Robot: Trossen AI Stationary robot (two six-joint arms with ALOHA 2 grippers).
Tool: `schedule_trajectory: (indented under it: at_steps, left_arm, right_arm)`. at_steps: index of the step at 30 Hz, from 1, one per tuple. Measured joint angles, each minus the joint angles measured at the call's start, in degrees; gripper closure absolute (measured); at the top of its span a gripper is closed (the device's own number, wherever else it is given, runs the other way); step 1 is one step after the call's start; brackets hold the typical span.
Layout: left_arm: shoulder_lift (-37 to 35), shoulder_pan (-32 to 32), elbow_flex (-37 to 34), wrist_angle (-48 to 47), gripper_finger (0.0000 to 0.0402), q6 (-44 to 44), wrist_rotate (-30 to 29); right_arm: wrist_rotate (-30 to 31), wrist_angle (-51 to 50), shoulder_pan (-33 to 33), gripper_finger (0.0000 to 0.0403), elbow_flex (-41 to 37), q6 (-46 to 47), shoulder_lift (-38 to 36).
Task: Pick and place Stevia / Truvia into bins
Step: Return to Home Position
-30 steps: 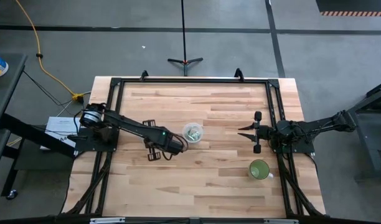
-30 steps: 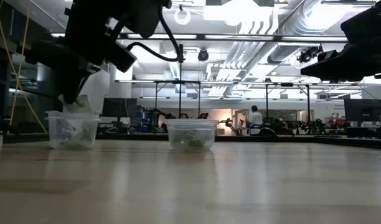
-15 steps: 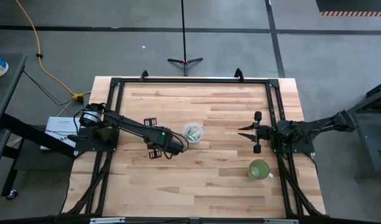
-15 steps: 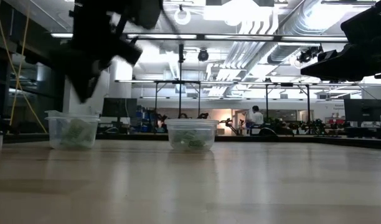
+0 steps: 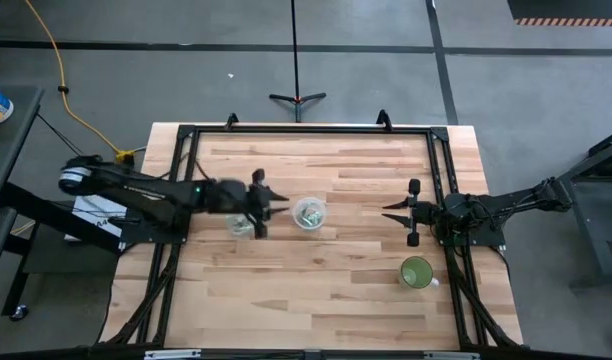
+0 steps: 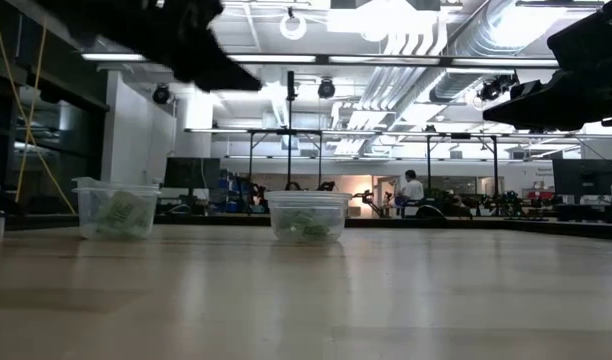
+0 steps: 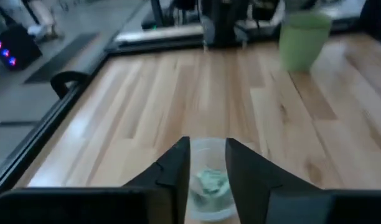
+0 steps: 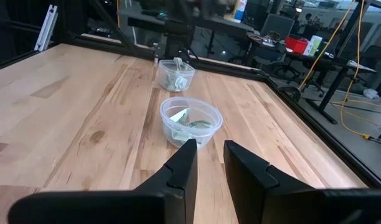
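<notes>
Two clear plastic cups stand upright on the wooden table, one (image 5: 308, 213) near the middle and one (image 5: 241, 226) to its left. Both hold pale green and white Stevia sachets (image 8: 189, 123); I see none lying loose on the table. My left gripper (image 5: 274, 198) is open and empty. It hovers level above the table, pointing at the middle cup (image 7: 209, 186), with the left cup (image 6: 116, 210) just on its near side. My right gripper (image 5: 394, 212) waits open near the right edge, facing both cups (image 8: 175, 73).
An opaque green cup (image 5: 417, 272) stands near the right edge, on the near side of my right gripper, and shows far off in the left wrist view (image 7: 302, 38). A black frame (image 5: 306, 129) runs around the table. Bare wood lies along the near side.
My left gripper has risen from over the left cup and moved toward the table's middle and far side. It has tipped from pointing down to lying level, pointing toward the middle cup. Both cups have stayed in place.
</notes>
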Motion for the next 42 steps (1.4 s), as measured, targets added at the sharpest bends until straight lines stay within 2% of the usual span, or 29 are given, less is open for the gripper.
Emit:
schedule_trajectory:
  at_steps: [2, 5, 7, 10, 14, 16, 19, 26, 29, 31, 35, 39, 42]
  left_arm:
    - [-2.76, 5.53, -5.82, 6.49, 0.0278, 0.77, 5.90]
    - [-9.03, 10.83, -11.15, 8.42, 0.0299, 0.81, 12.33]
    - [-14.55, 11.91, -13.90, 7.60, 0.0314, 1.54, 15.97]
    - [-23.83, 11.39, -17.52, 3.35, 0.0337, 1.51, 16.89]
    - [-35.40, 8.54, -22.82, -0.47, 0.0367, -1.34, 16.13]
    - [-40.86, 6.06, -24.75, -2.87, 0.0379, -1.76, 13.54]
    - [-47.26, 1.39, -26.89, -5.40, 0.0379, -0.78, 7.01]
    - [-58.78, -7.14, -27.23, -15.90, 0.0372, 1.32, -1.30]
    - [-62.62, -8.33, -27.23, -22.54, 0.0360, 0.73, -3.90]
    - [-65.19, -8.19, -27.23, -25.33, 0.0361, -0.60, -3.41]
    - [-66.08, -8.18, -28.64, -24.30, 0.0379, 0.79, 0.24]
    - [-66.21, -8.16, -29.87, -23.50, 0.0379, 1.32, -1.33]
    - [-66.10, -8.16, -30.01, -24.03, 0.0355, -0.15, -1.12]
  right_arm:
    - [0.00, 0.01, -0.01, 0.0331, 0.01, 0.01, 0.00]
    - [0.13, 0.03, 0.00, 0.0331, 0.00, 0.00, 0.00]
    - [0.38, 0.03, -0.01, 0.0331, 0.00, 0.02, 0.00]
    - [0.42, 0.04, 0.01, 0.0331, 0.01, 0.28, 0.00]
    - [0.42, 0.14, 0.01, 0.0331, 0.00, 0.31, 0.04]
    - [0.34, 0.11, -0.01, 0.0331, 0.00, 0.17, 0.07]
    - [0.29, 0.10, 0.01, 0.0331, 0.00, 0.51, 0.07]
    - [0.16, -0.03, 0.00, 0.0331, 0.01, 2.27, 0.04]
    - [-0.29, -0.21, 0.00, 0.0331, 0.01, 4.56, 0.04]
    - [-0.26, -0.21, -0.01, 0.0331, 0.01, 4.59, 0.04]
    - [0.11, -0.18, -0.01, 0.0331, 0.01, 4.51, 0.04]
    - [0.34, 0.22, 0.01, 0.0331, 0.00, 4.55, -0.07]
    - [0.18, 0.14, 0.01, 0.0331, 0.01, 4.55, -0.02]
